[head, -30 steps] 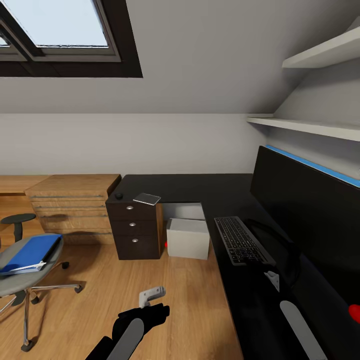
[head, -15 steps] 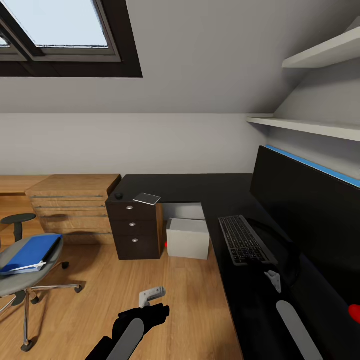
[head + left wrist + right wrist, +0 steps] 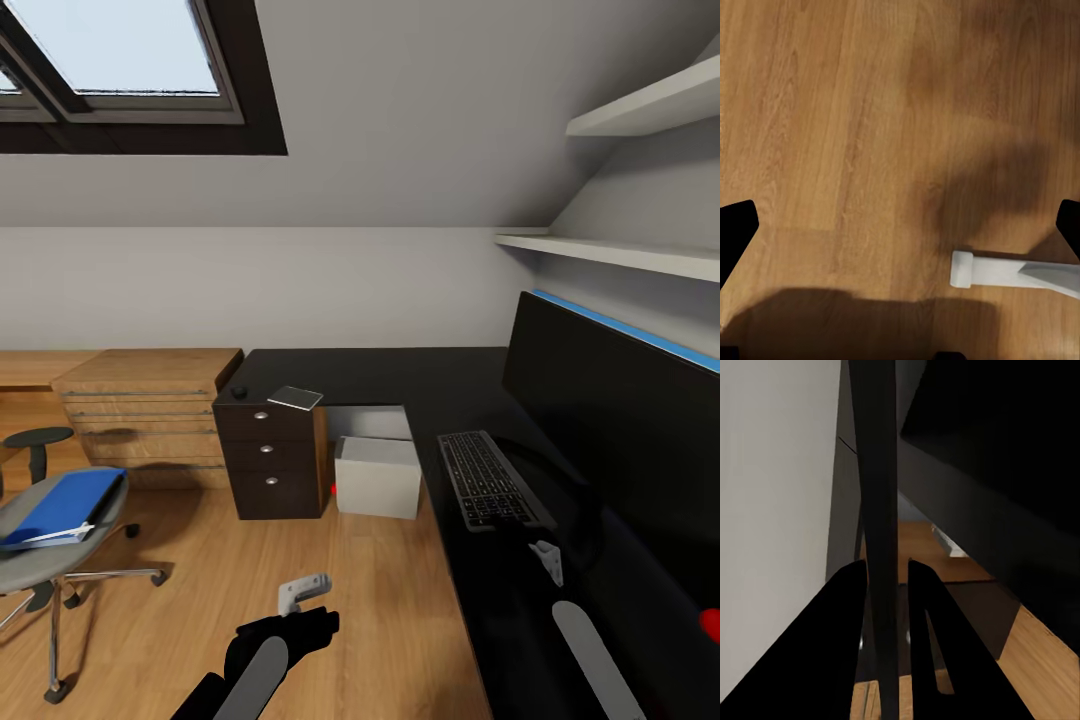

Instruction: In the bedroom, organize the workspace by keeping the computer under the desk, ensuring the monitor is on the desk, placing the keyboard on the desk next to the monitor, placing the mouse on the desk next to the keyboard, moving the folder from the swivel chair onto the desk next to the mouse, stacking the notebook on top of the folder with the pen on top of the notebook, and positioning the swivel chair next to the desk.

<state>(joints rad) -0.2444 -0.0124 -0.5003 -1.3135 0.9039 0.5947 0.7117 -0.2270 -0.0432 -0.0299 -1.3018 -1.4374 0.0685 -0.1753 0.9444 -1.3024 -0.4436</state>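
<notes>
In the head view the keyboard (image 3: 487, 478) is seen on the desk (image 3: 380, 372) just in front of the monitor (image 3: 615, 430), shifted slightly toward the monitor and away from the desk's front edge compared with a second ago, so its placement is judged all but done; the right gripper (image 3: 546, 560) sits just behind its near end, and whether it is spread or closed cannot be told. The mouse (image 3: 239, 392) and notebook (image 3: 295, 397) lie at the far left corner over the drawer unit (image 3: 268, 460), the computer (image 3: 378, 477) under the desk, the folder (image 3: 62, 505) on the swivel chair (image 3: 50, 560). In the left wrist view the left gripper (image 3: 900, 225) is held open over bare floor (image 3: 832, 112). In the right wrist view the dark fingers (image 3: 844, 645) flank a thin black upright, grip unclear
</notes>
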